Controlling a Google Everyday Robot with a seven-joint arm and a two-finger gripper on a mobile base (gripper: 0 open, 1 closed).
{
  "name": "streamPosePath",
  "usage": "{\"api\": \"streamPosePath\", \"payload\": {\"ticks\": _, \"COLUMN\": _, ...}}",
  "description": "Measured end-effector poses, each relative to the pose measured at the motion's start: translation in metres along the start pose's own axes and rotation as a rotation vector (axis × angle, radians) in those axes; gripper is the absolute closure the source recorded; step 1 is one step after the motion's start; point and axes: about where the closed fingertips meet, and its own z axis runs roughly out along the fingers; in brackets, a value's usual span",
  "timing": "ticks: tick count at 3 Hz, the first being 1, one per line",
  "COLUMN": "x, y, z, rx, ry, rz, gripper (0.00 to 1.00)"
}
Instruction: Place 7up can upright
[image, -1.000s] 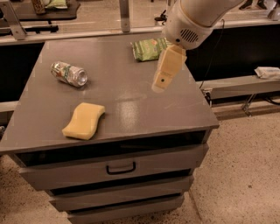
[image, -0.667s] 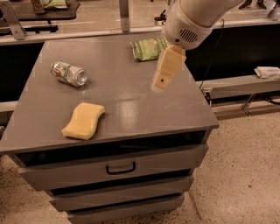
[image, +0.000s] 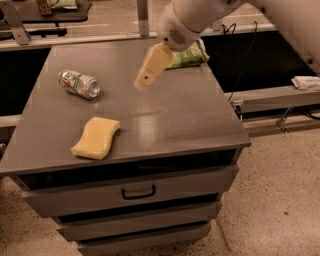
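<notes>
Step in hand: approach, with no grasp made. The gripper (image: 141, 83) hangs over the middle of the grey tabletop (image: 195, 117), angled down and toward the left of the view, carrying nothing. It shows as one pale wedge from this angle, so I cannot tell whether the jaws are apart or together. The 7up can (image: 79, 83) lies on its side on the tabletop, well apart from the jaws, to their left in the view and at about the same depth. One shiny metal end faces right, toward the jaws, and slightly toward the camera. The can's body is silver with green-and-white labelling and small red marks; no dent is evident. A yellow sponge (image: 96, 137) rests flat nearer the camera than the jaws and to their left, clear of the can. A green snack bag (image: 189, 56) sits just behind the jaws, partly hidden by the wrist. Judgement: the task is at an early stage, since the can is not yet upright. The next move calls for travel leftward and down to the can, jaws set across its round body, then a lift and a quarter turn to stand it on one end. Risk: a can on its side may roll if nudged.
</notes>
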Motion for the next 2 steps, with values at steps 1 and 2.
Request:
{"api": "streamPosePath", "payload": {"ticks": 1, "x": -0.043, "y": -0.022, "z": 0.046, "rx": -0.017, "ry": -0.095, "rz": 0.066, "gripper": 0.0}}
{"api": "streamPosePath", "payload": {"ticks": 2, "x": -0.076, "y": -0.036, "z": 0.08, "rx": -0.033, "ry": -0.14, "rz": 0.103, "gripper": 0.0}}
